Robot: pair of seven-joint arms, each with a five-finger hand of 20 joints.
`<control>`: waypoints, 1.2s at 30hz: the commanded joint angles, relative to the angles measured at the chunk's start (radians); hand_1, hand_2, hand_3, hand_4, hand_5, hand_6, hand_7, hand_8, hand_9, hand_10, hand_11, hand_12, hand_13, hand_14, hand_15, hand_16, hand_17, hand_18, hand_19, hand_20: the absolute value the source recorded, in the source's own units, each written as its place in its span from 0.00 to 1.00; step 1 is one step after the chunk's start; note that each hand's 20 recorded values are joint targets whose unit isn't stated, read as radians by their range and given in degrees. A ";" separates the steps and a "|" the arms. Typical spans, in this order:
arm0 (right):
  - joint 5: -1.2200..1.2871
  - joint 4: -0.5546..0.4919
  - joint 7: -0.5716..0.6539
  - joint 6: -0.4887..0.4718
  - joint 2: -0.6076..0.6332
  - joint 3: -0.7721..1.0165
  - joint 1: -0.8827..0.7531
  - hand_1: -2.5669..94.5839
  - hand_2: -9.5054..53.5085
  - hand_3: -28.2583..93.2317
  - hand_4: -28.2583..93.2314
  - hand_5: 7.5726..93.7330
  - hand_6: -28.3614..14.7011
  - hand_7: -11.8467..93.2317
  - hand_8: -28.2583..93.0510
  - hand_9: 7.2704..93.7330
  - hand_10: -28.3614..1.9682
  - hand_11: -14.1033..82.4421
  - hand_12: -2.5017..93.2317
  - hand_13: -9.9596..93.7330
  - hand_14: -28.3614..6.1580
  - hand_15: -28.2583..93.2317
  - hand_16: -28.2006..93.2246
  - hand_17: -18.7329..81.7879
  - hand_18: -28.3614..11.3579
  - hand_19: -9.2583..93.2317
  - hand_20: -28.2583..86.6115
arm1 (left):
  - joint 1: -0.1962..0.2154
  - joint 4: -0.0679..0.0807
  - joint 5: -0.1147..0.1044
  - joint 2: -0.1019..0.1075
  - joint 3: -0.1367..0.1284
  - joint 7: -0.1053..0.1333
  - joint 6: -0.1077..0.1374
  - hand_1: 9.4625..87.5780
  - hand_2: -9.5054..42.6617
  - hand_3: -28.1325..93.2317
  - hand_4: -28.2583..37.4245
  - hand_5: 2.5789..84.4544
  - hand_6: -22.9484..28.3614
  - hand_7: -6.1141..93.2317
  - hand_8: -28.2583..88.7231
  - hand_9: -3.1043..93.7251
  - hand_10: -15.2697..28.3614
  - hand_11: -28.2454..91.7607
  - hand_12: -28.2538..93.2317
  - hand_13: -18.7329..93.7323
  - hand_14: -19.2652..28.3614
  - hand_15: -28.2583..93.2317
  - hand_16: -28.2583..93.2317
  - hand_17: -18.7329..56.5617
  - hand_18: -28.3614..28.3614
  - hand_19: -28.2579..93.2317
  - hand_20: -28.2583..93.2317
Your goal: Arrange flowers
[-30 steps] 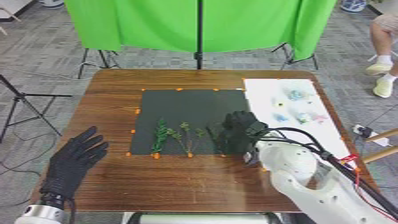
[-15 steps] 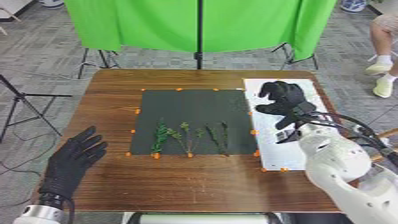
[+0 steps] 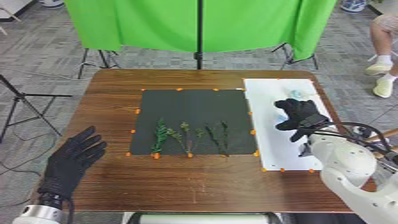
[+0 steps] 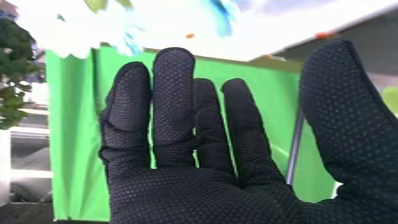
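At the far left, a black tripod [image 3: 19,95] stands on the floor beside the brown worktop [image 3: 195,185]. The left hand [image 3: 73,160] is at the left side of the worktop, its fingers extended and slightly apart, with nothing in its grasp.

To its right, a dark mat [image 3: 191,107] lies on the worktop, with orange markers [image 3: 156,155] along its edges. Three groups of greenery are noted on the near part of the mat, side by side: a leafy green sprig [image 3: 160,135], a branching sprig [image 3: 187,139], and thin dark stems [image 3: 224,137]. Beyond the worktop hang a green curtain [image 3: 147,25] and a black upright pole [image 3: 199,45].

Right of the mat, a white sheet [image 3: 284,157] lies lengthwise on the worktop. Pale flowers [image 3: 300,93] are at its far part, beyond the right hand [image 3: 300,114]. That hand is over the sheet; contact with the sheet cannot be determined. In the right wrist view, the right hand [image 4: 195,195] has its fingers extended, thumb well apart from them, clamped on nothing. White petals [image 4: 75,42] and blue petals [image 4: 218,15] are visible in that view.
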 commanded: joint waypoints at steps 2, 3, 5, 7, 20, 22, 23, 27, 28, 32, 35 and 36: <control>-0.005 0.049 0.064 -0.010 -0.001 -0.041 0.057 0.32 0.00 0.92 0.00 0.32 0.58 0.34 0.11 0.39 0.68 0.29 0.19 0.60 0.61 0.83 0.39 0.43 0.28 0.87 0.62 | 0.018 0.000 0.002 -0.005 0.002 -0.002 0.001 0.18 0.18 0.80 0.02 0.36 0.52 0.26 0.16 0.33 0.63 0.44 0.37 0.38 0.70 0.55 0.24 0.14 0.87 0.65 0.31; -0.005 0.057 0.060 -0.015 -0.004 -0.047 0.066 0.32 0.00 0.91 0.00 0.32 0.58 0.34 0.11 0.39 0.68 0.29 0.18 0.61 0.61 0.83 0.39 0.43 0.28 0.87 0.62 | 0.024 -0.003 0.002 -0.007 0.000 -0.001 0.002 0.18 0.18 0.80 0.02 0.36 0.52 0.26 0.16 0.33 0.63 0.44 0.38 0.38 0.70 0.55 0.24 0.14 0.87 0.65 0.31; 0.008 0.071 0.063 -0.005 -0.001 -0.065 0.082 0.33 0.00 0.91 0.00 0.33 0.58 0.34 0.11 0.42 0.67 0.30 0.18 0.61 0.61 0.82 0.39 0.43 0.28 0.87 0.62 | 0.020 -0.001 0.002 -0.007 0.001 -0.001 0.001 0.18 0.18 0.80 0.02 0.36 0.52 0.26 0.16 0.33 0.63 0.44 0.37 0.38 0.70 0.56 0.24 0.14 0.87 0.65 0.31; 0.021 0.087 0.046 -0.006 -0.005 -0.072 0.093 0.33 0.00 0.91 0.00 0.36 0.56 0.35 0.11 0.45 0.67 0.31 0.18 0.63 0.64 0.82 0.39 0.44 0.28 0.87 0.62 | 0.018 0.001 0.003 -0.007 0.001 -0.003 0.000 0.18 0.19 0.80 0.02 0.36 0.52 0.26 0.16 0.33 0.63 0.44 0.37 0.38 0.70 0.56 0.24 0.14 0.87 0.65 0.31; 0.015 0.145 0.020 0.095 -0.023 -0.161 0.150 0.45 0.04 0.87 0.00 0.58 0.70 0.39 0.13 0.76 0.70 0.36 0.22 0.78 0.71 0.78 0.43 0.50 0.28 0.89 0.61 | 0.013 0.000 0.005 -0.004 -0.006 -0.008 -0.001 0.18 0.19 0.80 0.02 0.36 0.52 0.26 0.16 0.33 0.63 0.44 0.37 0.38 0.70 0.56 0.24 0.14 0.87 0.65 0.31; 0.004 0.145 0.012 0.122 -0.022 -0.166 0.150 0.51 0.10 0.82 0.00 0.66 0.72 0.43 0.16 0.85 0.74 0.34 0.30 0.81 0.71 0.77 0.45 0.52 0.28 0.90 0.61 | 0.014 -0.001 0.005 -0.003 -0.010 -0.007 0.001 0.18 0.19 0.80 0.02 0.36 0.52 0.26 0.16 0.33 0.63 0.44 0.37 0.38 0.70 0.55 0.24 0.14 0.87 0.65 0.31; -0.003 0.143 0.005 0.125 -0.022 -0.162 0.145 0.53 0.12 0.82 0.00 0.70 0.74 0.44 0.17 0.88 0.76 0.34 0.31 0.82 0.71 0.77 0.45 0.52 0.28 0.91 0.61 | 0.014 -0.001 0.005 -0.002 -0.012 -0.007 -0.001 0.18 0.19 0.80 0.02 0.36 0.52 0.26 0.16 0.33 0.63 0.44 0.37 0.38 0.70 0.55 0.24 0.14 0.87 0.65 0.31; -0.014 0.136 -0.013 0.138 -0.020 -0.158 0.139 0.55 0.13 0.82 0.00 0.75 0.76 0.44 0.19 0.92 0.76 0.37 0.31 0.85 0.72 0.77 0.45 0.53 0.28 0.92 0.61 | 0.019 -0.002 0.004 0.001 -0.015 -0.003 0.000 0.18 0.19 0.80 0.02 0.36 0.52 0.26 0.16 0.33 0.63 0.44 0.37 0.38 0.70 0.56 0.24 0.14 0.87 0.64 0.31; -0.014 0.136 -0.012 0.152 -0.018 -0.163 0.141 0.55 0.13 0.82 0.00 0.76 0.76 0.44 0.19 0.93 0.76 0.37 0.31 0.85 0.72 0.77 0.45 0.53 0.28 0.92 0.61 | 0.017 -0.001 0.003 0.003 -0.015 -0.003 -0.001 0.18 0.19 0.80 0.02 0.36 0.52 0.26 0.16 0.33 0.63 0.44 0.37 0.38 0.70 0.55 0.24 0.14 0.87 0.64 0.31; -0.018 0.108 -0.020 0.167 -0.023 -0.147 0.134 0.55 0.11 0.83 0.00 0.78 0.77 0.43 0.20 0.94 0.76 0.38 0.30 0.86 0.73 0.77 0.46 0.54 0.28 0.92 0.61 | 0.018 -0.004 0.003 0.010 -0.022 0.003 0.002 0.18 0.19 0.80 0.02 0.36 0.52 0.26 0.16 0.33 0.63 0.44 0.37 0.38 0.70 0.55 0.24 0.14 0.87 0.65 0.31; -0.024 0.098 -0.032 0.206 -0.049 -0.192 0.191 0.55 0.11 0.83 0.00 0.78 0.76 0.43 0.20 0.94 0.75 0.37 0.30 0.86 0.73 0.77 0.46 0.54 0.28 0.92 0.61 | 0.028 -0.007 0.000 0.027 -0.037 0.007 0.008 0.18 0.19 0.80 0.02 0.36 0.52 0.26 0.16 0.33 0.63 0.44 0.37 0.38 0.70 0.55 0.24 0.14 0.87 0.64 0.31; -0.026 0.102 -0.035 0.217 -0.065 -0.221 0.226 0.55 0.11 0.83 0.00 0.78 0.76 0.43 0.20 0.94 0.75 0.37 0.30 0.86 0.73 0.77 0.46 0.54 0.28 0.92 0.61 | 0.030 -0.006 -0.002 0.036 -0.044 0.004 0.011 0.18 0.19 0.80 0.02 0.36 0.52 0.26 0.16 0.33 0.63 0.44 0.37 0.38 0.70 0.55 0.24 0.14 0.87 0.64 0.31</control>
